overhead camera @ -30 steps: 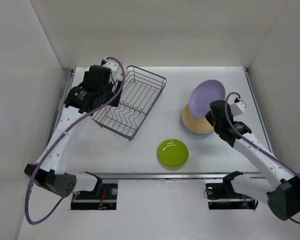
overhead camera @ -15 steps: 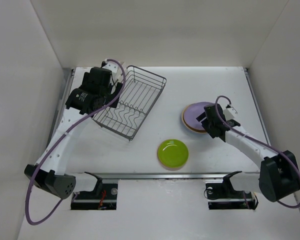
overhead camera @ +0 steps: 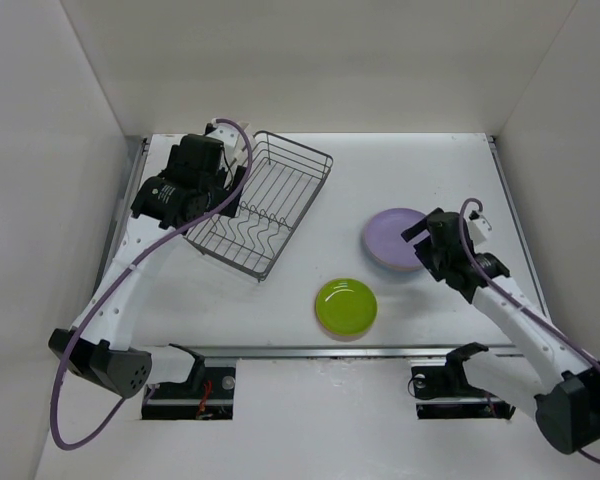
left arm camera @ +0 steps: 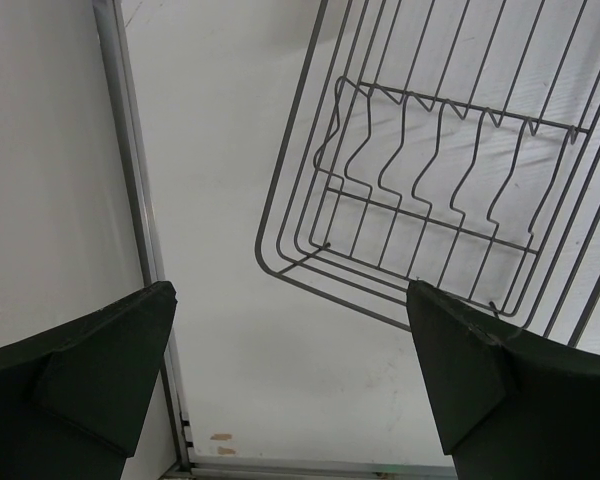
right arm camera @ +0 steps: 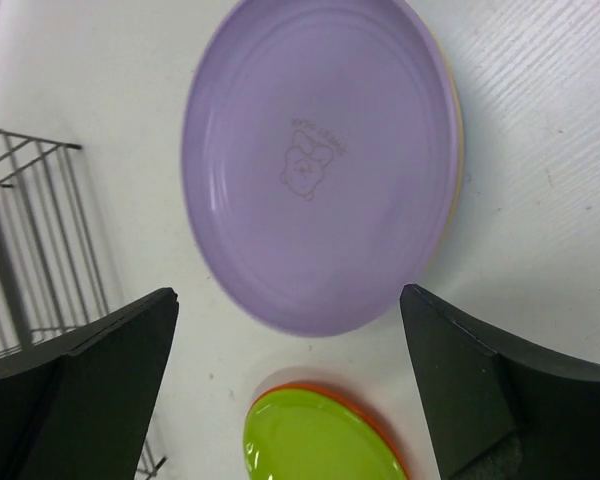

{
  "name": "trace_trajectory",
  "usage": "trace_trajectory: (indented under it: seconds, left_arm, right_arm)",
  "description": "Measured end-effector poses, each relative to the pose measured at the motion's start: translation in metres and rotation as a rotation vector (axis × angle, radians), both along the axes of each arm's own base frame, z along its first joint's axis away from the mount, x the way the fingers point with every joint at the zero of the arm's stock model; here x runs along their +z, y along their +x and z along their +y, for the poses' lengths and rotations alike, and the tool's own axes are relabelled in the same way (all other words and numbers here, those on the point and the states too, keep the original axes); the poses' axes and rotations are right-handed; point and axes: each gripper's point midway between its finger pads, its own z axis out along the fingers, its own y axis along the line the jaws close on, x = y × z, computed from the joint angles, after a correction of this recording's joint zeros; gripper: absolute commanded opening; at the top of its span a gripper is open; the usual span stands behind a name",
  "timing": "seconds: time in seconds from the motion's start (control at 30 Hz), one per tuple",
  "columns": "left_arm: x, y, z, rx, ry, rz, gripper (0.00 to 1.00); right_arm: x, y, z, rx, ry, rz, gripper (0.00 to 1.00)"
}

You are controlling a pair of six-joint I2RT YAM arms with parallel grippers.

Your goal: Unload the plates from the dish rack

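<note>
The dark wire dish rack [overhead camera: 270, 200] stands at the back left with no plates in it; its wavy dividers [left arm camera: 430, 170] fill the left wrist view. My left gripper [overhead camera: 195, 185] hovers over the rack's left end, open [left arm camera: 290, 380], with only bare table between the fingers. A lavender plate [overhead camera: 392, 238] [right arm camera: 320, 160] lies flat on a tan plate [right arm camera: 458, 130] at the right. A lime-green plate [overhead camera: 345, 305] [right arm camera: 315, 440] rests on an orange one [right arm camera: 385, 425] near the front. My right gripper [overhead camera: 420, 245] is open [right arm camera: 290, 390] above the right edge of the lavender plate.
White walls close in the table on the left, back and right. A metal rail [left arm camera: 140, 230] runs along the table's left edge beside the rack. The rack's corner [right arm camera: 30, 250] shows at the left of the right wrist view.
My right gripper has opened and let go of the lavender plate, which went from tilted in the air to flat on the tan plate. The left arm has stayed put.
</note>
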Motion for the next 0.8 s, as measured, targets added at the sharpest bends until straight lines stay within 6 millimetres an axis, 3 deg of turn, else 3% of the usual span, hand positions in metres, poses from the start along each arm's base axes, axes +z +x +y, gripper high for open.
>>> trace_trajectory:
  seconds: [0.23,0.3,0.37,0.63,0.8]
  left_arm:
    - [0.003,0.0,-0.001,-0.003,-0.004,-0.001,1.0]
    - [0.005,0.001,-0.001,-0.004,-0.005,-0.005,1.0]
    - [0.005,0.001,-0.001,-0.004,-0.004,-0.004,1.0]
    - [0.004,0.0,0.0,0.0,0.0,-0.001,1.0]
    - [0.004,0.0,0.0,-0.001,0.0,0.0,1.0]
  right_arm:
    - [0.033,-0.015,-0.002,0.014,0.059,-0.117,0.99]
    - [0.032,-0.012,-0.001,0.019,0.059,-0.129,0.99]
    - [0.022,-0.006,0.001,0.023,0.043,-0.106,0.99]
    - [-0.064,0.039,0.009,0.034,-0.099,0.194,0.99]
    - [-0.074,0.038,0.008,0.034,-0.107,0.209,0.99]
